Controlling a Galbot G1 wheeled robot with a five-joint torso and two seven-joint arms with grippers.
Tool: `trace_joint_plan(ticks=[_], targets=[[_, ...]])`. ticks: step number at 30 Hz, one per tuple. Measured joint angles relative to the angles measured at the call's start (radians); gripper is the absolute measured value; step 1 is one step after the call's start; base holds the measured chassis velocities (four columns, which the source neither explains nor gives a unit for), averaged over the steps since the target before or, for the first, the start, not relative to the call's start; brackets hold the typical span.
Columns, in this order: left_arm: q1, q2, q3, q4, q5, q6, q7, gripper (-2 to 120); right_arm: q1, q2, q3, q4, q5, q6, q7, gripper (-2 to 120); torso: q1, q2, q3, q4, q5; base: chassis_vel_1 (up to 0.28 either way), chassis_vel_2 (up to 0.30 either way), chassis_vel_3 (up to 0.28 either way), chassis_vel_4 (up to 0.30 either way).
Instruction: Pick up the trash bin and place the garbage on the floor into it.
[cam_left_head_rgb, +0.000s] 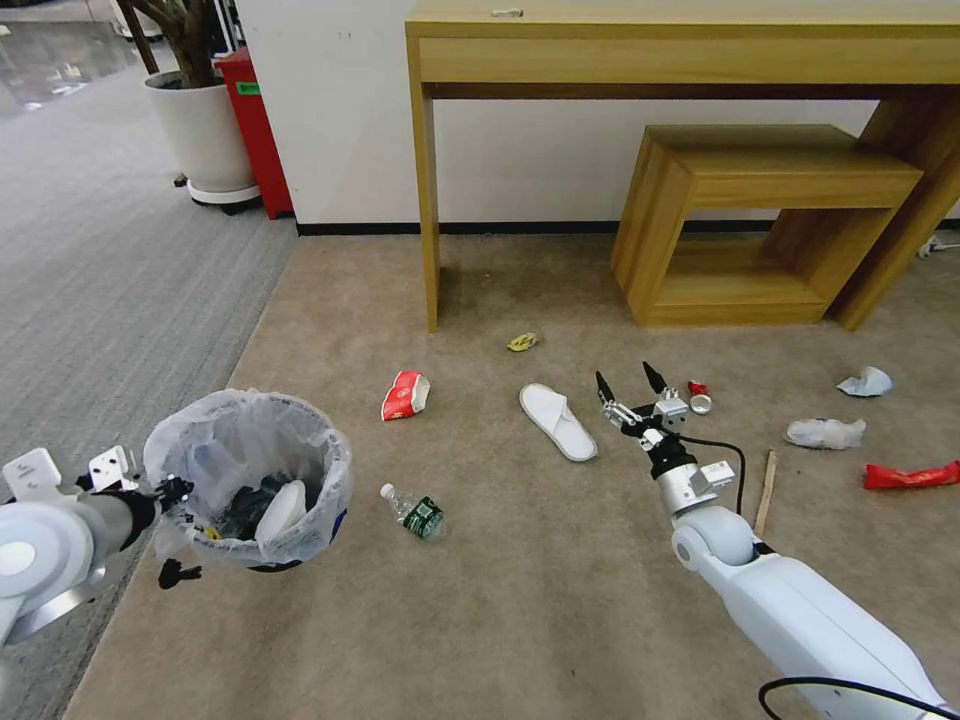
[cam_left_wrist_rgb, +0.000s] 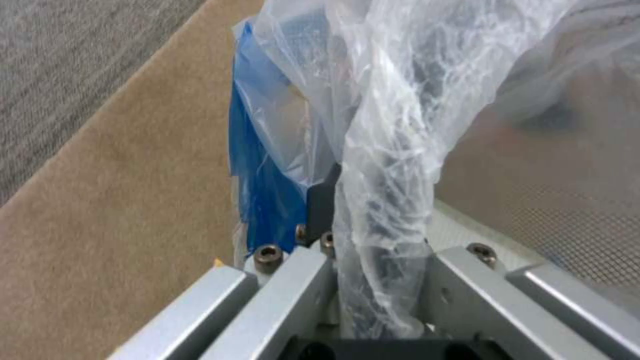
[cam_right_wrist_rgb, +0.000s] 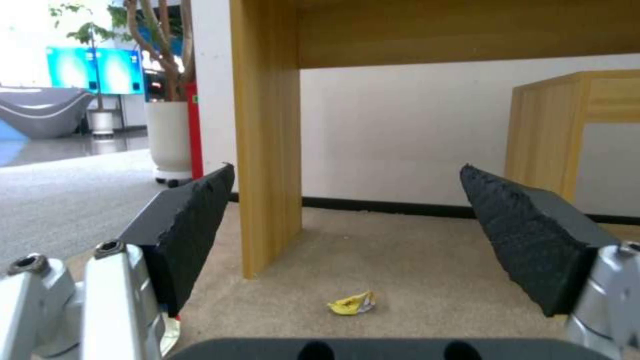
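Note:
My left gripper (cam_left_head_rgb: 175, 495) is shut on the rim of the trash bin (cam_left_head_rgb: 250, 470), which hangs just above the floor (cam_left_head_rgb: 560, 620). In the left wrist view its fingers (cam_left_wrist_rgb: 293, 280) pinch the crinkled bag (cam_left_wrist_rgb: 400, 125) beside the blue base (cam_left_wrist_rgb: 260, 190). A white slipper lies inside the bin. My right gripper (cam_left_head_rgb: 630, 380) hovers open, between a second white slipper (cam_left_head_rgb: 557, 420) and a red can (cam_left_head_rgb: 698, 396). Other garbage lies around: a red-white carton (cam_left_head_rgb: 405, 395), a bottle (cam_left_head_rgb: 415, 512), a yellow wrapper (cam_left_head_rgb: 522, 342) (cam_right_wrist_rgb: 351, 303), a stick (cam_left_head_rgb: 767, 490), tissue (cam_left_head_rgb: 825, 432) and a red wrapper (cam_left_head_rgb: 910, 475).
A wooden desk (cam_left_head_rgb: 680, 50) stands against the wall, its leg (cam_right_wrist_rgb: 267, 150) ahead of the right gripper. A low wooden stool (cam_left_head_rgb: 760, 220) sits under it. A white plant pot (cam_left_head_rgb: 205, 135) and a red box (cam_left_head_rgb: 255, 120) stand at the back left on grey carpet (cam_left_head_rgb: 100, 280).

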Motion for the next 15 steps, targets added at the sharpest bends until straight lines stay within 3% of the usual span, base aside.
trace_joint_plan(ticks=[15], targets=[[0.066,-0.081,-0.116,-0.019,0.060,0.009,0.044,0,-0.011,0.017,-0.003,-0.017,-0.028,-0.002,-0.001,86,0.000,0.000,0.000,0.0000,0.0001,0.000,0.000,0.000,0.000]])
